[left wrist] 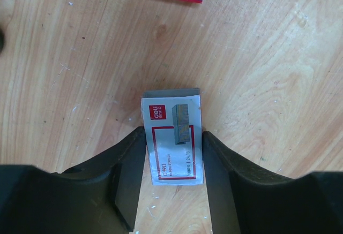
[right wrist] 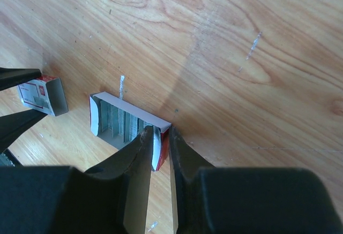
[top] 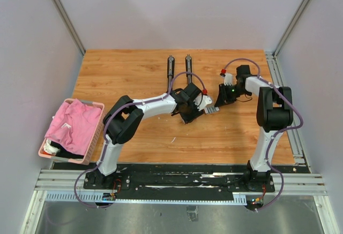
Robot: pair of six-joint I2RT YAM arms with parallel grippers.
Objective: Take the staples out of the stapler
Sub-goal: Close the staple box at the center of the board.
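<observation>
A small red-and-white box sleeve [left wrist: 172, 137] lies on the wood between my left gripper's [left wrist: 172, 153] jaws, which press on both of its long sides. Its open inner tray [right wrist: 96, 117] sits a little apart and holds silvery staple strips [right wrist: 120, 122]. My right gripper [right wrist: 161, 137] is slightly open around the tray's near end wall. A thin pale sliver [right wrist: 121, 85] lies on the table just beyond the tray. In the top view the two grippers [top: 206, 107] [top: 218, 104] meet at mid-table. The stapler shows as two long dark bars [top: 170, 69] [top: 188, 65] lying side by side behind them.
A pink basket [top: 95, 137] with pink cloth stands at the table's left edge. A tiny pale bit [top: 173, 139] lies on the wood in front of the left arm. Metal rails run along the right edge and the near edge.
</observation>
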